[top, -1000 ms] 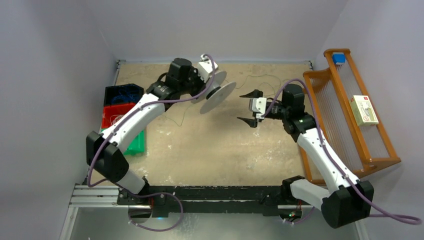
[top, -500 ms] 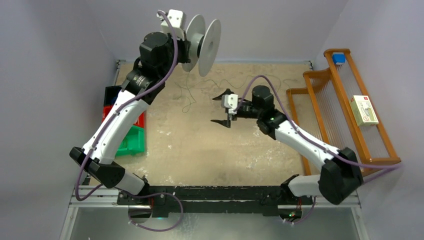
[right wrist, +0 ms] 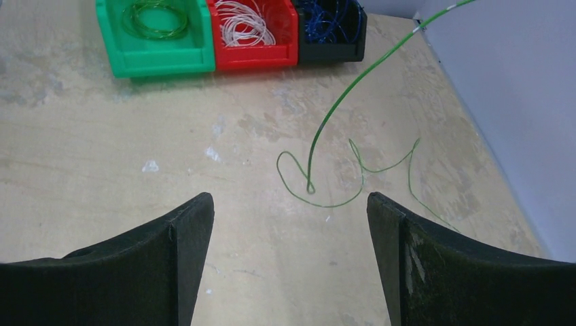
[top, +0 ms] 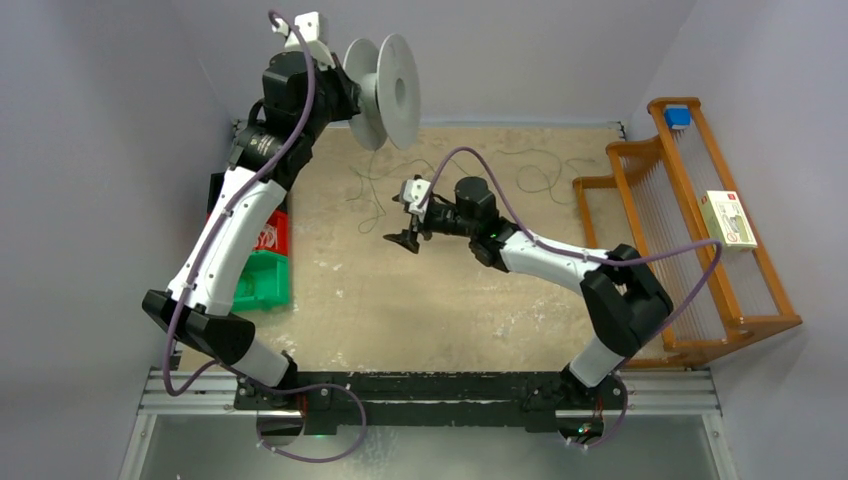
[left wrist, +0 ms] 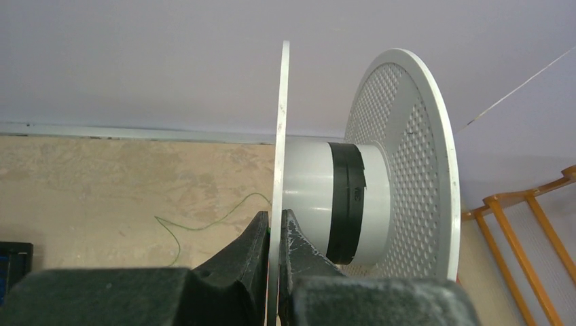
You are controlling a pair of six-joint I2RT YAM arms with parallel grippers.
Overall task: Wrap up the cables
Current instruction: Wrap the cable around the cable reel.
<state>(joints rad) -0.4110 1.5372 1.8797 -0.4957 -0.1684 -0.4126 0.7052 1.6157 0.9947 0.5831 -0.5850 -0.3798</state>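
Note:
My left gripper point(top: 352, 92) is shut on the near flange of a pale grey spool point(top: 398, 90) and holds it high over the table's far left. In the left wrist view the jaws point(left wrist: 275, 227) pinch the thin flange, and the spool's hub point(left wrist: 309, 197) carries a black band. A thin green cable point(top: 374, 196) lies in loose loops on the table below and trails right point(top: 530, 176). My right gripper point(top: 402, 214) is open and empty above the table's middle. In the right wrist view point(right wrist: 289, 204) the cable's loops point(right wrist: 319, 202) lie just ahead of the fingertips, and one strand rises to the upper right.
Green point(top: 256, 282), red point(top: 270, 232) and black point(top: 222, 188) bins holding coiled wires stand at the left edge. They also show in the right wrist view point(right wrist: 155, 41). A wooden rack point(top: 700, 300) with a small box point(top: 728, 220) stands on the right. Walls close the far and side edges.
My left arm has lifted the spool up and to the left, turning it upright. My right arm has reached left across the table with its gripper still open.

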